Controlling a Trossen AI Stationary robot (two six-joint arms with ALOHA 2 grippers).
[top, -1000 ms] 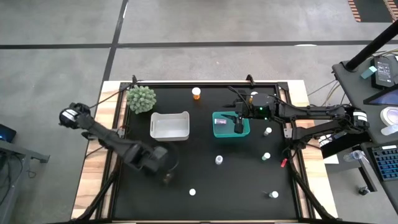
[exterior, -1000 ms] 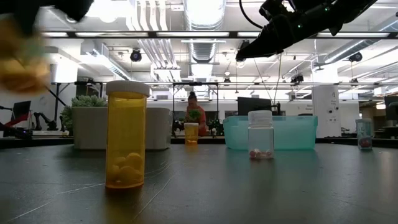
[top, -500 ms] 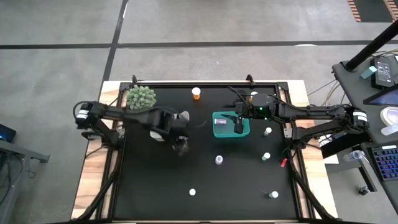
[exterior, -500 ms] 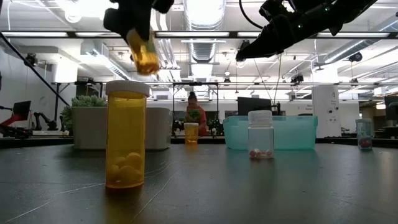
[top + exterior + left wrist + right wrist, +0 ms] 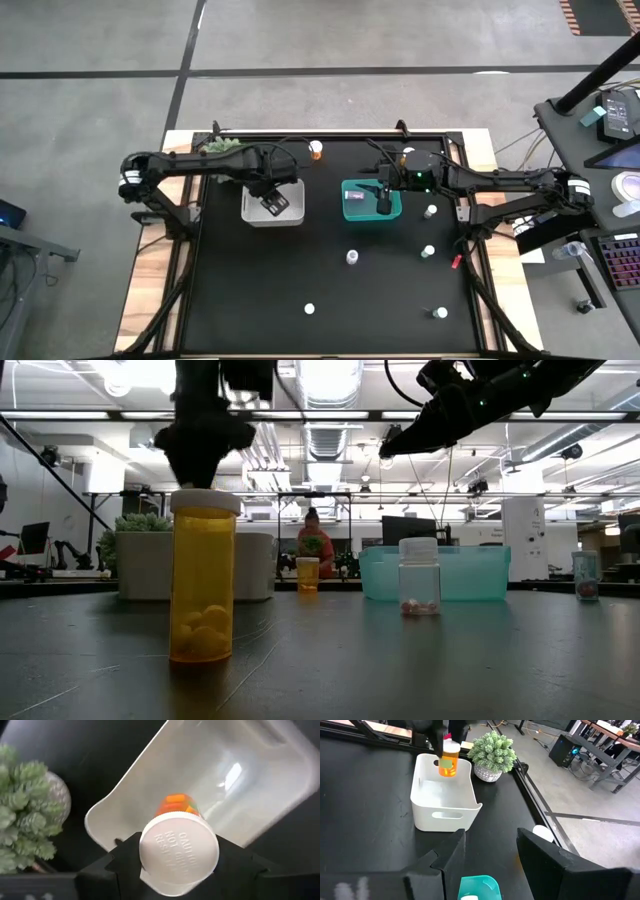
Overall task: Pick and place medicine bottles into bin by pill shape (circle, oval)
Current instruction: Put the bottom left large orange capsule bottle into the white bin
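Nearest the low camera, an amber plastic bottle with a white cap [image 5: 203, 575] stands on the black surface [image 5: 330, 290], waiting to be sorted. Behind it a slim clear bottle [image 5: 419, 576] waits too. Farther back, the left pincer [image 5: 179, 857] hangs over the white rectangular plastic tub [image 5: 251, 206], clenched on an orange white-capped bottle [image 5: 449, 759], cap up, probably ready to drop in. Farthest, the right pincer [image 5: 383, 203] waits with fingers apart above the teal plastic tub [image 5: 396, 208], with a spiky green plant [image 5: 493, 747] beside the white one.
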